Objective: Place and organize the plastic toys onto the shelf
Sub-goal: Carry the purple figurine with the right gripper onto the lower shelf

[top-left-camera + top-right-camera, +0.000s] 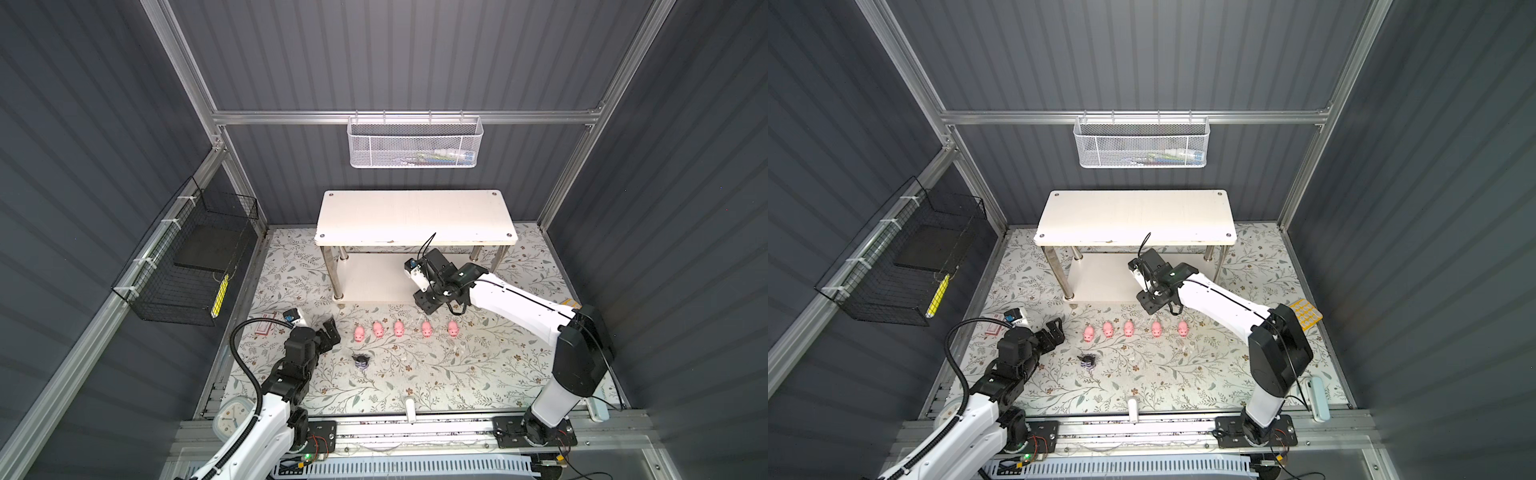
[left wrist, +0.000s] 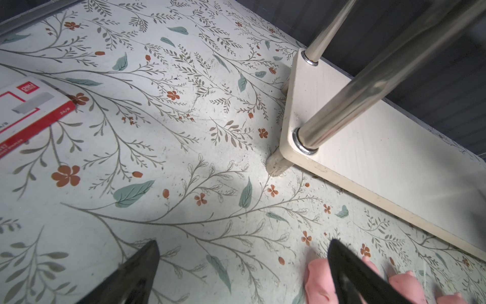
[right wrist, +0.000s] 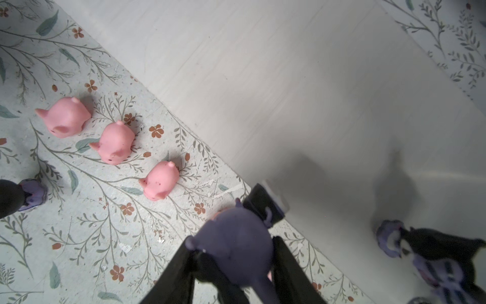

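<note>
The right arm stretches forward from its base, with the wrist bent down at the front edge of the shelf's lower board. The right end effector is clamped on a black-and-purple figure, and a second figure rests on that board already. The left arm is folded low. The left end effector stands wide apart, just beside the leftmost of five pink pigs, which are in a row on the surface. A third figure stands apart from the row, near the left arm.
</note>
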Available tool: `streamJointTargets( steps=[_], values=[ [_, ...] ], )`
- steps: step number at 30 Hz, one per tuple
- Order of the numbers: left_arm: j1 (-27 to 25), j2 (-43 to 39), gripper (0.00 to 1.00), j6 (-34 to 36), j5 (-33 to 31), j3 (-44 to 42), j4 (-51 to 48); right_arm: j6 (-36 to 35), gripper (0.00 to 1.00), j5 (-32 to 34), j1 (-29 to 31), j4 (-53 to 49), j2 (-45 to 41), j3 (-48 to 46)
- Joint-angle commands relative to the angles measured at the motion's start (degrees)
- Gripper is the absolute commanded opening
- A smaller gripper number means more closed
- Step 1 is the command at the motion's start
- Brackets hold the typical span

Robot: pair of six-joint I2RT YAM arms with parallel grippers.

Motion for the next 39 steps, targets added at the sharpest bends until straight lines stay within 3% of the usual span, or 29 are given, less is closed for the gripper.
streamJointTargets(
  steps=[1, 23, 39],
  values=[
    [-0.4, -0.9, 1.0, -0.6, -0.8, -0.8, -0.2, -0.9, 0.31, -1.2, -0.6, 1.5, 1.2, 2.1],
    [-0.4, -1.1, 1.0, -0.7, -0.9, -0.8, -0.4, -2.3, 0.32, 2.6, -2.8, 5.6, 7.9, 4.0],
    [-0.4, -1.1, 1.0, -0.8, -1.0, -0.9, -0.3, -2.7, 0.33, 0.6, -5.2, 7.8, 10.9, 5.2]
  ],
)
